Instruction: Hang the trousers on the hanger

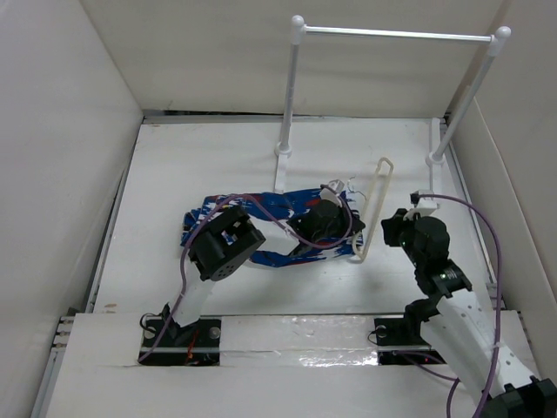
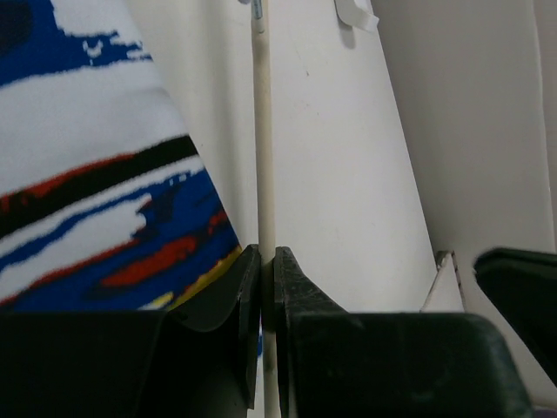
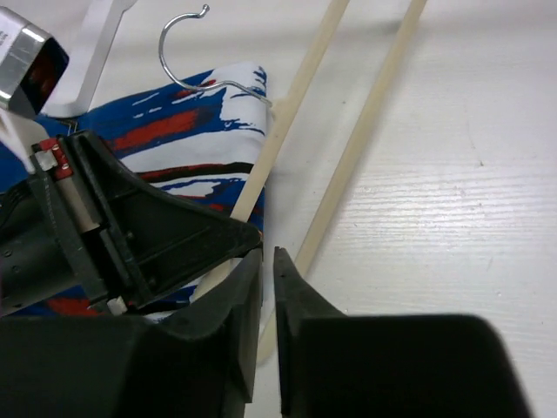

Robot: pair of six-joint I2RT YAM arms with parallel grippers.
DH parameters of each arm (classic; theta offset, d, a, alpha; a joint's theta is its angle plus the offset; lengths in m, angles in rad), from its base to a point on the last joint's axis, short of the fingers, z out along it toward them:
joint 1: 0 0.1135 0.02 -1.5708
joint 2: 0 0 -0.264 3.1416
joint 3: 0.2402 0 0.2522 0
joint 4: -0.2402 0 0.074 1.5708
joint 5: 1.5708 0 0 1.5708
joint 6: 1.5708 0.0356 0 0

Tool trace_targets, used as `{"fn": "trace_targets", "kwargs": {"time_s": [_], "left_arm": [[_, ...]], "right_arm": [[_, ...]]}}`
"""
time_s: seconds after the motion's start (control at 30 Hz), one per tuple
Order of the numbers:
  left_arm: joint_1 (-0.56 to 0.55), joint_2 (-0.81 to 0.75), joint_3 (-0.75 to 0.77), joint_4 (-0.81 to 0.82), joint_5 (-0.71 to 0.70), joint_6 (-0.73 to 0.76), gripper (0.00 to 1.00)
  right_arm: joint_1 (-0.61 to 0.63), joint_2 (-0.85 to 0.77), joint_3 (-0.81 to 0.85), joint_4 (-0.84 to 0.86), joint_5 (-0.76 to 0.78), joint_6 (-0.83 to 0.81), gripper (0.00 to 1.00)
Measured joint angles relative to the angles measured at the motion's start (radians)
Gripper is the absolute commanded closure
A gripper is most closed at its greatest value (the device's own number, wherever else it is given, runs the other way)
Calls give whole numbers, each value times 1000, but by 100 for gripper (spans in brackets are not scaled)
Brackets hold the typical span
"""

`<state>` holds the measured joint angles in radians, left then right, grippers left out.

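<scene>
Your left claw (image 2: pixel 266 252) is clenched on one thin rod of the hanger (image 2: pixel 264 131), and the pale stick runs straight up from between its fingers. Your right claw (image 3: pixel 268 254) has its fingers almost together where the hanger's other rod passes. From these views you cannot tell whether it is pinching that rod or only sitting over it.

The white table (image 1: pixel 218 165) is the widest thing in front of you. The white two-post rack (image 1: pixel 392 35) stands at its far side. The trousers (image 1: pixel 270 207) lie crumpled on the table in front of the rack's left post, with the left arm reaching across above them. The hanger sits just to their right, between your two claws, and the cloth's edge lies against its nearer rod. The small wire hook (image 3: pixel 163 48) shows over the white edge of the cloth.
</scene>
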<state>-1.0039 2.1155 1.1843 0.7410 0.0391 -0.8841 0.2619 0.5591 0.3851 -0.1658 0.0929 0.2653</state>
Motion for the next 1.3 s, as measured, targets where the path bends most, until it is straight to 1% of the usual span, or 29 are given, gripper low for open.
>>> {"fn": "trace_targets", "kwargs": {"time_s": [0.13,0.3,0.4,0.5,0.6,0.63,0.67,0.8,0.83,0.93,1.1,1.23,1.3], "left_arm": [[-36,-73,-112,60,-52,-20,100],[-89,-119,-254,198,-135,-104,100],[-90,-118,-302,222,-179,-147,100],[-87,-115,-317,243,-213,-182,100],[-86,-115,-320,265,-240,-208,100],[-86,-114,-320,270,-247,-217,100],[-87,-113,-321,274,-253,-225,100],[-86,-94,-320,288,-264,-245,100],[-85,-88,-320,289,-264,-249,100],[-81,-69,-320,295,-261,-259,100],[-80,-47,-320,320,-257,-274,100],[-80,-47,-320,325,-257,-278,100],[-80,-47,-320,325,-257,-278,100]], "right_arm": [[-6,79,3,19,-57,-1,90],[-6,164,-4,41,-122,-3,90],[-17,220,-8,101,-156,-9,90],[-35,317,-2,153,-199,-19,88],[-43,418,8,202,-232,-23,79],[-47,451,13,221,-243,-24,72],[-48,484,19,240,-255,-23,69],[-59,592,45,307,-305,-24,65],[-59,606,48,318,-313,-24,61],[-61,627,54,347,-327,-23,56],[-72,660,83,377,-329,-23,56],[-92,733,107,417,-336,-23,63],[-99,784,126,423,-341,-25,64]]}}
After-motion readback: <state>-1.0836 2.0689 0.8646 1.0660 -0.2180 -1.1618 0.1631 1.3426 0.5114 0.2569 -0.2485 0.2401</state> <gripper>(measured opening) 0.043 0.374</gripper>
